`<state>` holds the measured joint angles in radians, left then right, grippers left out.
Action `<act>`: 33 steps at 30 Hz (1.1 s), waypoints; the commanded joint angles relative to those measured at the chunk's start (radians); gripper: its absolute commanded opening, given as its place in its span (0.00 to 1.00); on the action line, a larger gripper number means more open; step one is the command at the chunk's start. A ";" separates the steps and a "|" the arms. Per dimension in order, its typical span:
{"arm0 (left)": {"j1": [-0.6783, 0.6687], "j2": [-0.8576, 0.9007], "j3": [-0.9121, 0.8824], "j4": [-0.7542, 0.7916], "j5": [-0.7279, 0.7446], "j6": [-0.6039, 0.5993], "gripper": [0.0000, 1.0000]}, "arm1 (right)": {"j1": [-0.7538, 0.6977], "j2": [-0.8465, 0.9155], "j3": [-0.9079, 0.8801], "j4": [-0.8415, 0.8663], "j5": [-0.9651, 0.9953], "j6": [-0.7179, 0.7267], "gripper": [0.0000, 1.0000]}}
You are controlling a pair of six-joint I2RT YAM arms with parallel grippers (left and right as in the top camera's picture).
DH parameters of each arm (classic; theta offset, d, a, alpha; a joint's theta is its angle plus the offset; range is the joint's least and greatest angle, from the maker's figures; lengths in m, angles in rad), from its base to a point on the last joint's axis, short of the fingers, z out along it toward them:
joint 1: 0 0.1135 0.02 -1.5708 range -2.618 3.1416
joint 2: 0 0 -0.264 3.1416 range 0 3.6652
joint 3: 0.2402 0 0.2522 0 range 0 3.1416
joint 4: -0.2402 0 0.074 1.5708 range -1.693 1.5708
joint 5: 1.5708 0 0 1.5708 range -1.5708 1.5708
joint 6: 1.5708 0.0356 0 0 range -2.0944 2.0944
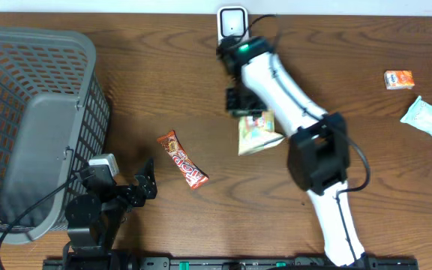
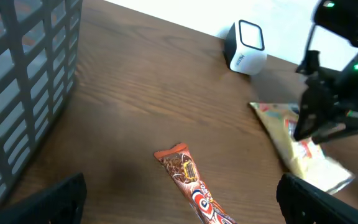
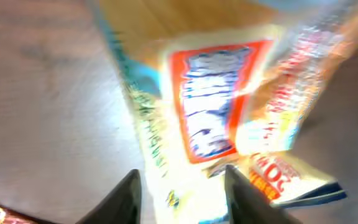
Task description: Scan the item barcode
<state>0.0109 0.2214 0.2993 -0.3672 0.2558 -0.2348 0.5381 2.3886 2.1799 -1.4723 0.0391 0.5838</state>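
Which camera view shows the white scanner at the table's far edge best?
The left wrist view: the scanner stands whole there, with its window and side visible. Overhead shows the scanner small, from above. The right wrist view misses it.

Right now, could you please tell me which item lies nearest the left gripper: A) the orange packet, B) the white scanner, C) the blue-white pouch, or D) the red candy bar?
D: the red candy bar lies just beside the left gripper in the overhead view.
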 commanded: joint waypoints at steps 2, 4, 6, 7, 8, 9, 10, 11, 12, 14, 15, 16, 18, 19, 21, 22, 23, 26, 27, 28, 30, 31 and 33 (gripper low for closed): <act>-0.001 -0.002 -0.004 0.001 -0.006 0.013 0.98 | 0.082 -0.029 0.049 -0.040 0.105 0.080 0.57; -0.001 -0.002 -0.004 0.001 -0.006 0.013 0.98 | 0.092 -0.029 0.088 -0.082 0.106 0.080 0.59; -0.001 -0.002 -0.004 0.001 -0.006 0.013 0.98 | 0.094 -0.029 0.140 -0.143 0.122 0.081 0.29; -0.001 -0.002 -0.004 0.001 -0.006 0.013 0.98 | 0.090 -0.029 0.153 -0.162 0.130 0.082 0.13; -0.001 -0.002 -0.004 0.001 -0.006 0.013 0.98 | 0.084 -0.029 0.175 -0.193 0.148 0.083 0.01; -0.001 -0.002 -0.004 0.001 -0.006 0.013 0.98 | 0.077 -0.029 0.187 -0.221 0.176 0.099 0.01; -0.001 -0.002 -0.004 0.001 -0.006 0.013 0.98 | 0.069 -0.029 0.189 -0.227 0.200 0.106 0.02; -0.001 -0.002 -0.004 0.001 -0.006 0.013 0.98 | 0.059 -0.029 0.189 -0.227 0.204 0.083 0.01; -0.001 -0.002 -0.004 0.001 -0.006 0.013 0.98 | 0.048 -0.029 0.187 -0.227 0.205 0.076 0.02; -0.001 -0.002 -0.004 0.001 -0.006 0.013 0.98 | 0.015 -0.029 0.157 -0.227 0.206 0.093 0.02; -0.001 -0.002 -0.004 0.001 -0.006 0.013 0.98 | 0.000 -0.029 0.138 -0.227 0.204 0.101 0.02; -0.001 -0.002 -0.004 0.001 -0.006 0.013 0.98 | -0.018 -0.029 0.115 -0.227 0.193 0.104 0.01; -0.001 -0.002 -0.004 0.001 -0.006 0.013 0.98 | -0.046 -0.029 0.068 -0.227 0.164 0.120 0.01; -0.001 -0.002 -0.004 0.001 -0.006 0.013 0.98 | -0.060 -0.029 0.035 -0.227 0.155 0.130 0.01; -0.001 -0.002 -0.004 0.001 -0.006 0.013 0.98 | -0.075 -0.029 -0.023 -0.227 0.153 0.130 0.01; -0.001 -0.002 -0.004 0.001 -0.006 0.013 0.98 | -0.078 -0.029 -0.051 -0.224 0.153 0.130 0.02; -0.001 -0.002 -0.004 0.001 -0.006 0.013 0.98 | -0.079 -0.029 -0.095 -0.209 0.152 0.130 0.02; -0.001 -0.002 -0.004 0.001 -0.006 0.013 0.98 | -0.072 -0.029 -0.235 -0.125 0.119 0.129 0.01; -0.001 -0.002 -0.004 0.001 -0.006 0.013 0.98 | -0.067 -0.029 -0.291 -0.072 0.098 0.125 0.01; -0.001 -0.002 -0.004 0.001 -0.006 0.013 0.98 | -0.064 -0.029 -0.329 -0.036 0.085 0.121 0.01; -0.001 -0.002 -0.004 0.001 -0.006 0.013 0.98 | -0.061 -0.029 -0.405 0.035 0.074 0.118 0.01; -0.001 -0.002 -0.004 0.001 -0.006 0.013 0.98 | -0.061 -0.029 -0.421 0.048 0.074 0.119 0.01; -0.001 -0.002 -0.004 0.001 -0.006 0.013 0.98 | -0.068 -0.029 -0.418 0.043 0.074 0.137 0.01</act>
<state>0.0109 0.2218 0.2993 -0.3672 0.2558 -0.2348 0.4698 2.3714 1.7908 -1.4612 0.1612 0.6941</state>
